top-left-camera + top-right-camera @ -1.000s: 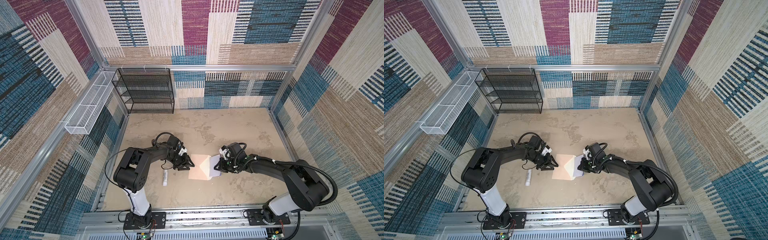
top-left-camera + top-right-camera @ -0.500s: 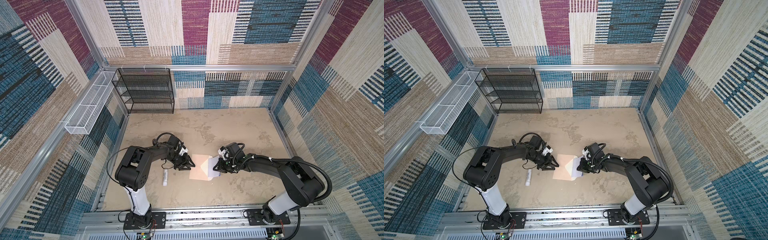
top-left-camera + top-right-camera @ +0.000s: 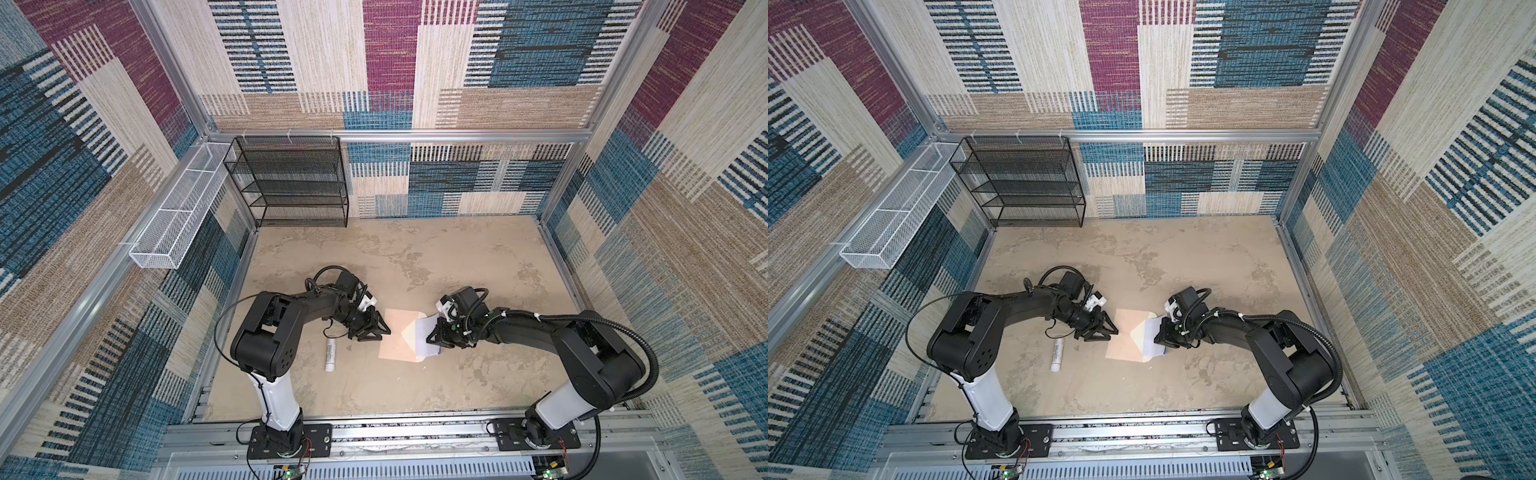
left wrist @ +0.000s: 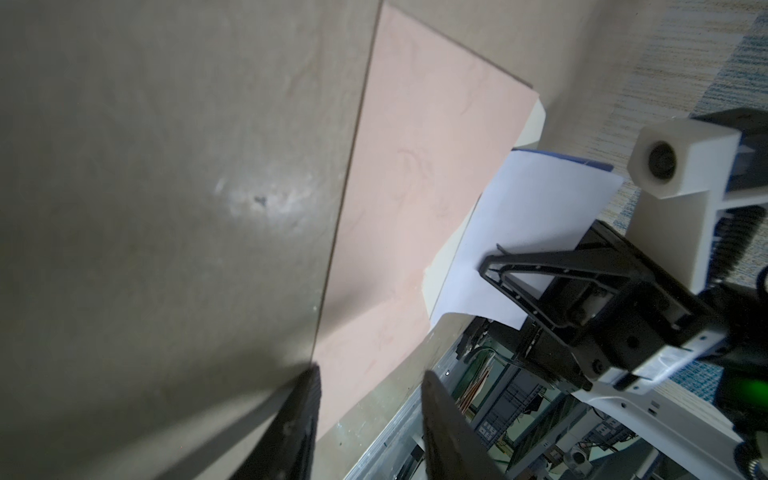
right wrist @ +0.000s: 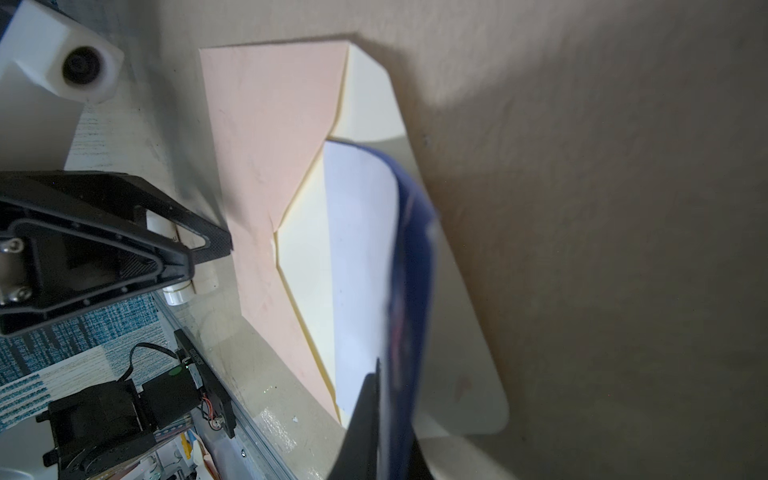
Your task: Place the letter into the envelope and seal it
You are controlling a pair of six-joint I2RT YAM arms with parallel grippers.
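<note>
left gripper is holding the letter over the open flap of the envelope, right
No, the right gripper is holding the letter over the open flap of the envelope. The left wrist view shows it.

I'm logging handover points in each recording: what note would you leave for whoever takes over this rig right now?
Left end effector: open, holding nothing, at the edge of the envelope away from the flap.
Right end effector: shut on the letter, which curves over the open cream flap at the envelope's mouth.
Envelope: flat on the table, flap open.
Done: letter gripped and brought to the mouth.
Left: slide it fully in, close the flap, seal.
A white tube lies on the table beside the left arm.
</note>
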